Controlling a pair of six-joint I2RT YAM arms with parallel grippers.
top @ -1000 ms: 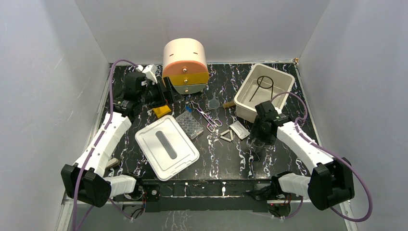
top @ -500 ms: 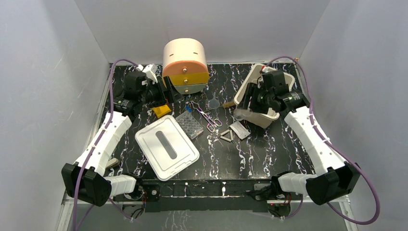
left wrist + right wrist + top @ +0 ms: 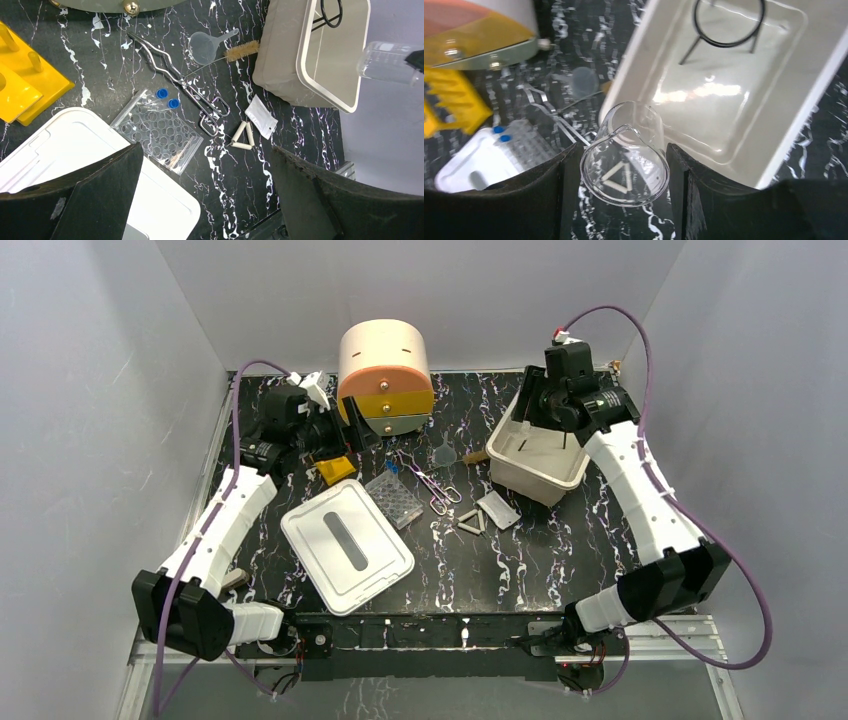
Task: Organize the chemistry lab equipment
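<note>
In the top view the right gripper (image 3: 540,420) is raised over the far end of the bin (image 3: 520,468), and what it carries cannot be made out there. The left gripper (image 3: 345,432) is held beside the drawer unit (image 3: 385,360) and near the yellow rack (image 3: 336,471). The lid (image 3: 346,545), well plate (image 3: 393,498) and triangle (image 3: 472,523) are spread on the table between the arms. In the left wrist view the left fingers (image 3: 100,195) are seen wide apart with nothing between them, and a clear beaker (image 3: 387,62) is seen in the air beyond the bin's rim. In the right wrist view the beaker is clamped by its round wall between the right fingers (image 3: 559,200). The triangle shows through its glass, so it is judged to hang over the rim's table side, not the bin floor. A release here is judged likely to strike the rim or miss the bin. Smooth glass gripped across a curve may also slide out. A wire ring (image 3: 729,22) lying in the bin could be hit, leaving the beaker cracked or crooked. The table (image 3: 560,550) is black with white veining and slightly glossy, so clear items are easily lost against it. Three sides are closed in by plain pale walls.
</note>
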